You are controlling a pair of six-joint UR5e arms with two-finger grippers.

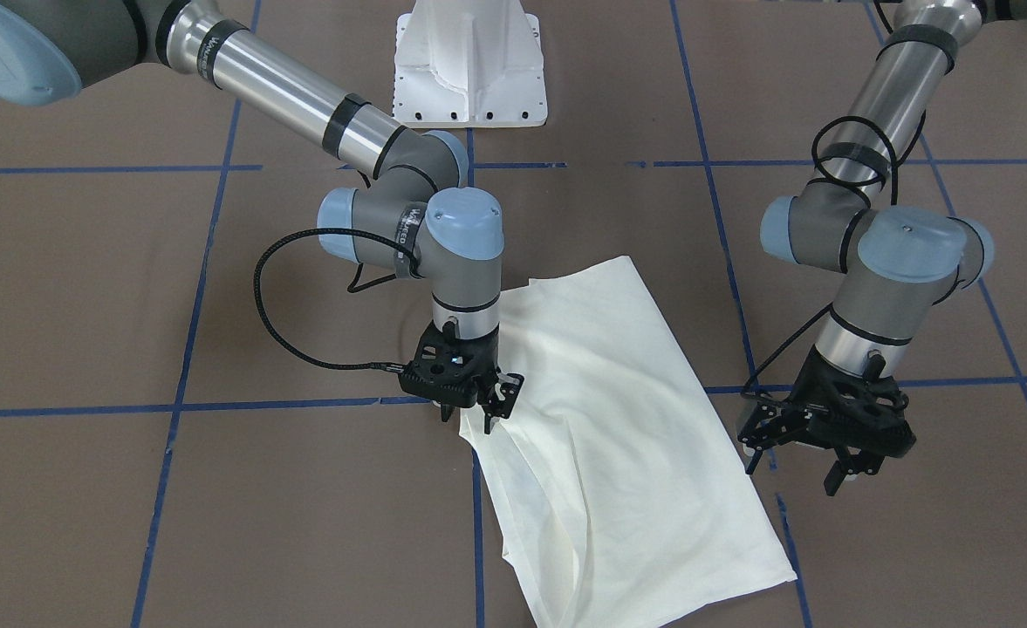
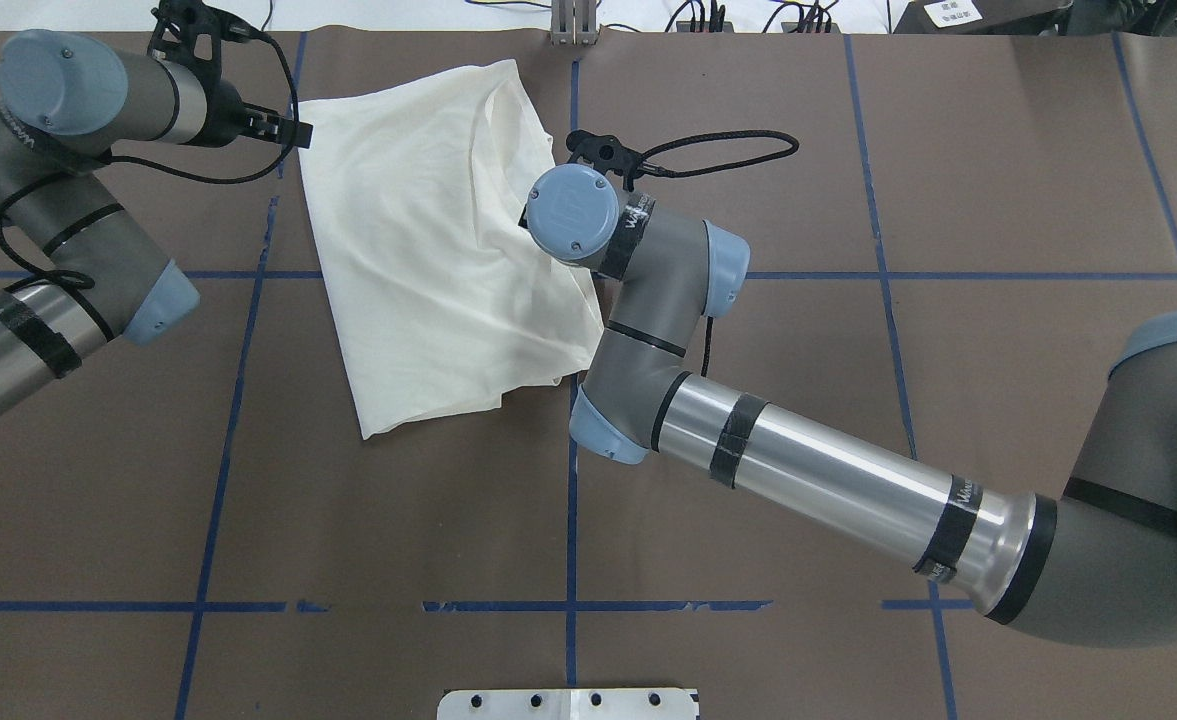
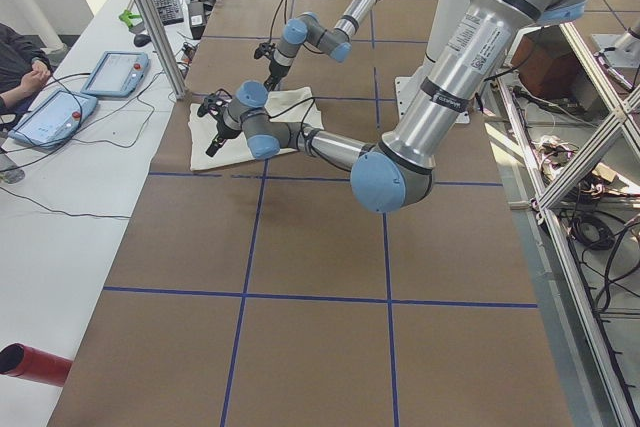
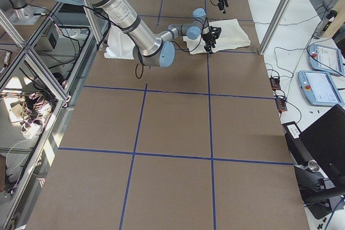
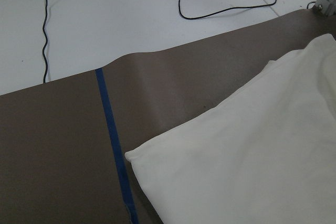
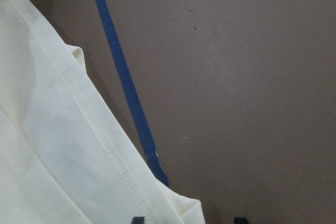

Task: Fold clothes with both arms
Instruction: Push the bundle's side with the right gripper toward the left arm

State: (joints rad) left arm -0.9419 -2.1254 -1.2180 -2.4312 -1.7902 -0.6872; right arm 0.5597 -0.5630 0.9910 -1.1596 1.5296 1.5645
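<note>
The cream-white shirt (image 1: 600,410) lies folded on the brown table, plain side up, its print hidden. It also shows in the overhead view (image 2: 428,250) and both wrist views (image 5: 252,171) (image 6: 52,145). My right gripper (image 1: 474,417) is open and low at the shirt's edge, with a hemmed corner between its fingertips (image 6: 137,219). In the overhead view my right wrist hides it. My left gripper (image 1: 792,471) is open and empty. It hovers just off the shirt's opposite side, near a far corner (image 2: 288,132).
The white base plate (image 1: 469,78) stands at the robot's side of the table (image 2: 568,703). Blue tape lines (image 1: 173,408) cross the brown cover. Beyond the far table edge are cables, teach pendants (image 3: 110,72) and a seated operator (image 3: 15,67).
</note>
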